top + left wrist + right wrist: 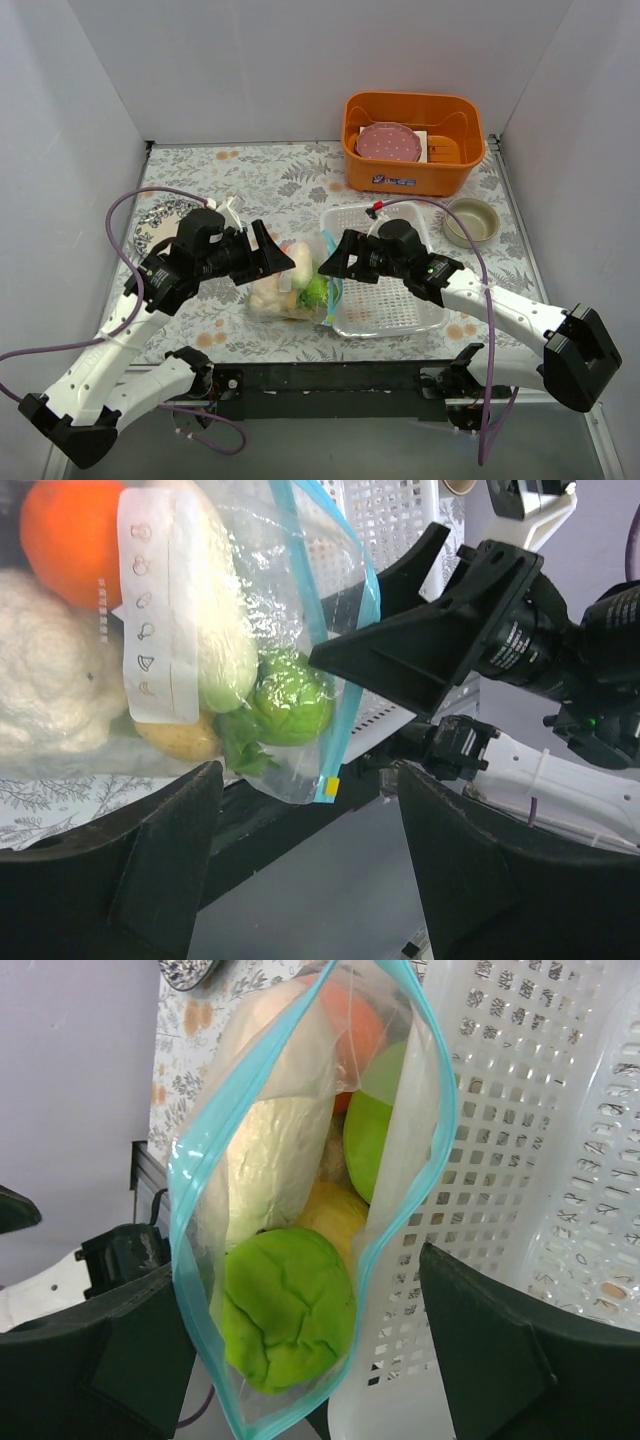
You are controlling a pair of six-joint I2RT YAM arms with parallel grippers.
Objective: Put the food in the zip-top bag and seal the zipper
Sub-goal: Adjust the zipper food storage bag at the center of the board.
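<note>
The zip-top bag lies between my two grippers, against the left wall of a white tray. It holds the food: an orange, a cauliflower, a green pepper, a lemon. The teal zipper gapes in a wide loop, so the mouth is unsealed. My right gripper is open, a finger on each side of that mouth without pressing it. My left gripper is open too, the bag's lower corner just past its fingertips, nothing clamped.
The clear perforated tray sits right of the bag, under my right arm. An orange bin at the back holds a pink plate. A small bowl stands at the right. The table's front edge is near the bag.
</note>
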